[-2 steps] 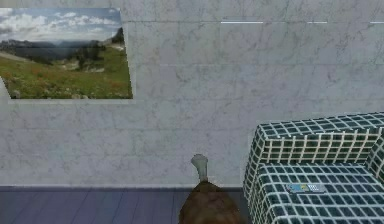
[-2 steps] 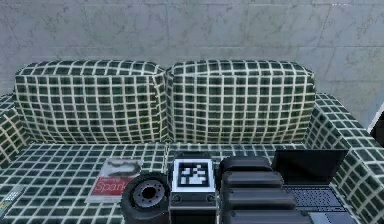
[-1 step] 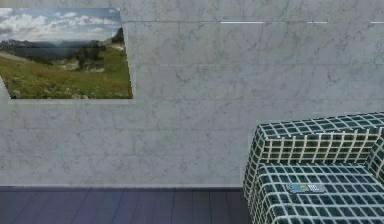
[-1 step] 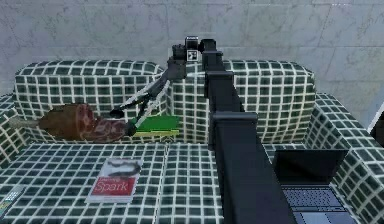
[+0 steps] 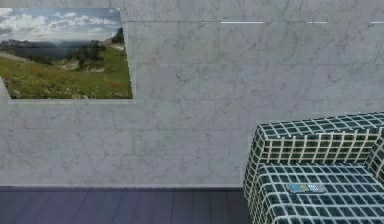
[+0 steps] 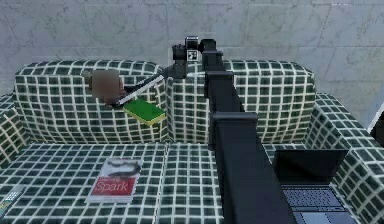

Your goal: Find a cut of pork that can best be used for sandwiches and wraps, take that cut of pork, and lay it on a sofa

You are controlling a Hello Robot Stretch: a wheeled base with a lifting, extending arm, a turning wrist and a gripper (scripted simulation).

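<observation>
A green-and-white checked sofa [image 6: 60, 120] spans the arm side view. The dark arm [image 6: 228, 120] reaches over its seat toward the backrest. The gripper [image 6: 125, 98] points left from the white marker squares [image 6: 195, 47]. A brownish-pink lump [image 6: 99, 84], which may be the cut of pork, hangs at the fingers' far end. It is above the seat cushion and in front of the backrest, so the gripper holds it. A flat green-and-yellow thing [image 6: 148, 109] sits just under the fingers; I cannot tell whether it rests on the sofa.
A magazine with a red label [image 6: 115, 180] lies on the left seat cushion. A dark laptop [image 6: 310, 180] stands on the right one. In the forward view, a landscape picture [image 5: 70, 55] hangs on the marble wall. A checked sofa end [image 5: 320, 160] bearing a small flat thing [image 5: 306, 187] stands on dark plank floor [image 5: 120, 207].
</observation>
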